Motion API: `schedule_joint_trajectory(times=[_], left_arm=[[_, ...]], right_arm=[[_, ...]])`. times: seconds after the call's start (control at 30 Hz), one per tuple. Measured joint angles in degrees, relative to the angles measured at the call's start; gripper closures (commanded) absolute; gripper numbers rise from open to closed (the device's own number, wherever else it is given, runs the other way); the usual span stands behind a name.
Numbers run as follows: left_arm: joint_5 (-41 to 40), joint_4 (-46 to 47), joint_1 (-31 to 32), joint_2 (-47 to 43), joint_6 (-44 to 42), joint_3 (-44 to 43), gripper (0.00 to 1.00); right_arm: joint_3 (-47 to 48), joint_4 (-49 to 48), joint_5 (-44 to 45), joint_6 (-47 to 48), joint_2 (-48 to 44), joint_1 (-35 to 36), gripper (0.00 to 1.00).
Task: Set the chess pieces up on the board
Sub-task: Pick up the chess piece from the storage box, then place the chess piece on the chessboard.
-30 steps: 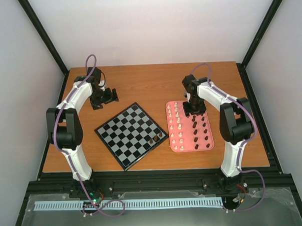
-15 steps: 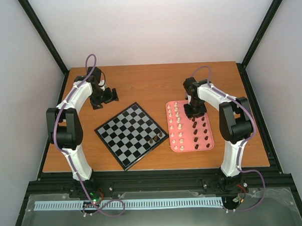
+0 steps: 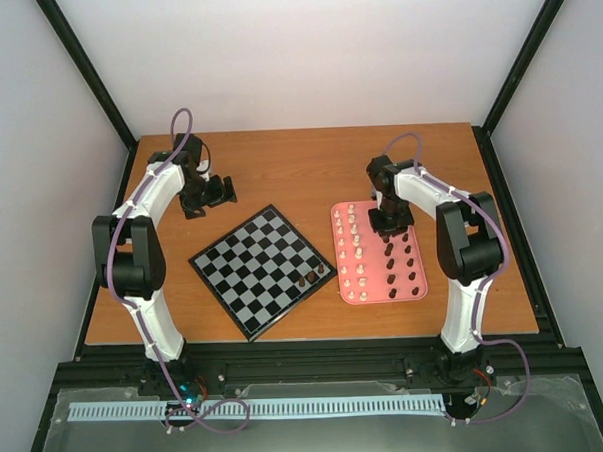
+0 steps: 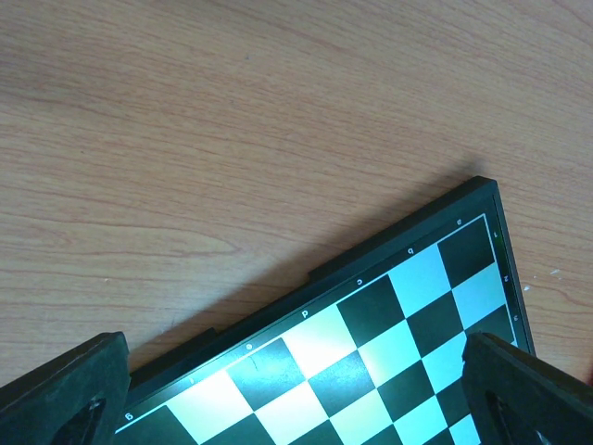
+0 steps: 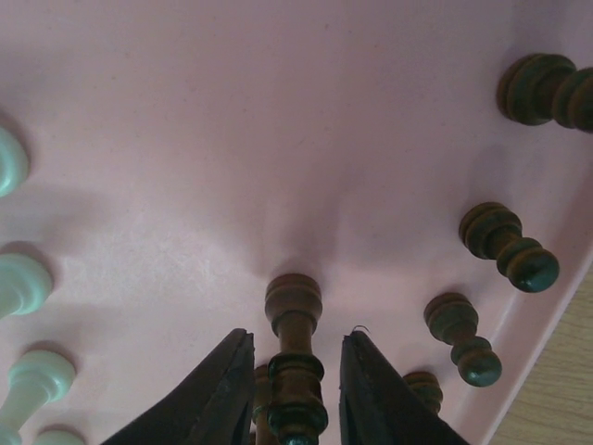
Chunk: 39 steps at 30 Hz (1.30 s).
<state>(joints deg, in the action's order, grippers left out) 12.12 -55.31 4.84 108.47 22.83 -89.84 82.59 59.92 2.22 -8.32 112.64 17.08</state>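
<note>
The board (image 3: 261, 270) lies turned at an angle in the middle of the table, with three dark brown chess pieces (image 3: 311, 277) near its right corner. More cream pieces (image 3: 352, 246) and dark pieces (image 3: 401, 257) stand in rows on the pink tray (image 3: 385, 299). My right gripper (image 3: 389, 222) is low over the tray's far end. In the right wrist view, the right gripper (image 5: 296, 336) straddles one upright dark piece (image 5: 295, 311), its fingers (image 5: 222, 389) close beside it with a small gap showing. My left gripper (image 4: 295, 343) hangs open and empty over bare table beyond the board's far-left edge.
The pink tray (image 5: 278, 139) sits right of the board. Cream pieces (image 5: 18, 278) stand to the left of my right fingers and other dark pieces (image 5: 505, 246) to their right, near the tray's rim. Bare wood table (image 3: 309, 171) stretches behind both.
My right gripper's jaws have narrowed around the dark piece on the tray. The left arm has not moved.
</note>
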Motion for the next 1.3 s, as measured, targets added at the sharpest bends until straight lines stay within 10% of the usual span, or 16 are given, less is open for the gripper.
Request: schedule_joint_trajectory(times=[0.27,0.67,1.03,1.3], left_arm=[[0.02,0.00,-0.02,0.00,0.00,0.00,0.00],[0.04,-0.02,-0.02,0.00,-0.02,0.00,0.00],[-0.07,0.00,-0.02,0.00,0.00,0.00,0.00],[-0.50,0.00,-0.02,0.00,0.00,0.02,0.00]], right_arm=[[0.15,-0.09,0.63,0.15,0.31,-0.15,0.96],[11.30,4.15,1.95,1.20,-0.04,1.27,0.97],[29.33,9.05,-2.49,-0.37,0.07,24.92,0.97],[24.94,9.55,-6.14,-1.05,2.49,34.86,0.97]])
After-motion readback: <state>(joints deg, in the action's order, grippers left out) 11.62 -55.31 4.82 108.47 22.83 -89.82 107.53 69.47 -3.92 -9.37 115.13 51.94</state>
